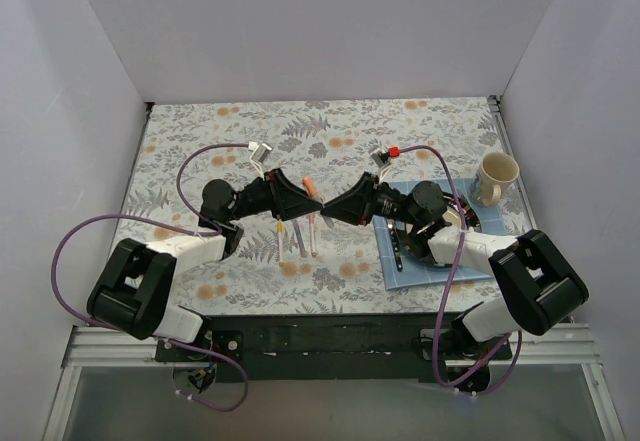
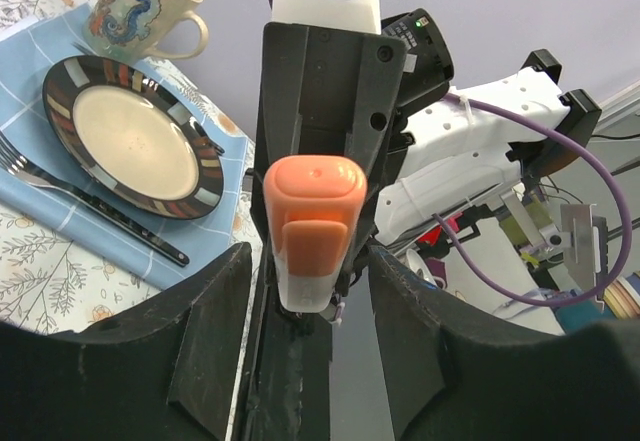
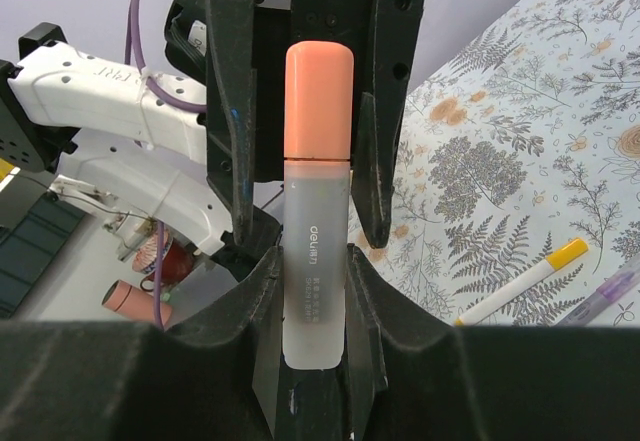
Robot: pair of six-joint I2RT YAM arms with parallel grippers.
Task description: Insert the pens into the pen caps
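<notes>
The right end effector (image 3: 312,261) is clamped on a whitish, translucent plastic marker pen (image 3: 312,296), its two fingers pressing the barrel from both sides. The pen is lifted off the counter (image 1: 400,131), which is covered in a grey leaf-and-flower print, and hangs over the middle of it between the two arms. A rounded orange plastic cap (image 3: 318,101) sits on the far end of that pen, with its edge meeting the barrel.

The left end effector (image 2: 310,256) faces the right one head-on. Its fingers stand apart, one on each side of the orange cap. The right wrist view shows a clear gap on one side and a narrower one on the other, so they do not grip the cap. In the left wrist view the cap's clip faces the camera.

Below the two end effectors, three thin pens lie side by side on the counter: a white one with a yellow end (image 3: 520,281), a pale purple one (image 3: 610,296) and a pinkish one (image 1: 313,233).

To the right, a blue checked cloth (image 2: 60,221) carries a round plate with a striped dark rim (image 2: 60,91) and a fork with a dark handle (image 2: 60,176). A cream mug with a seahorse picture (image 2: 140,11) stands just beyond the plate.
</notes>
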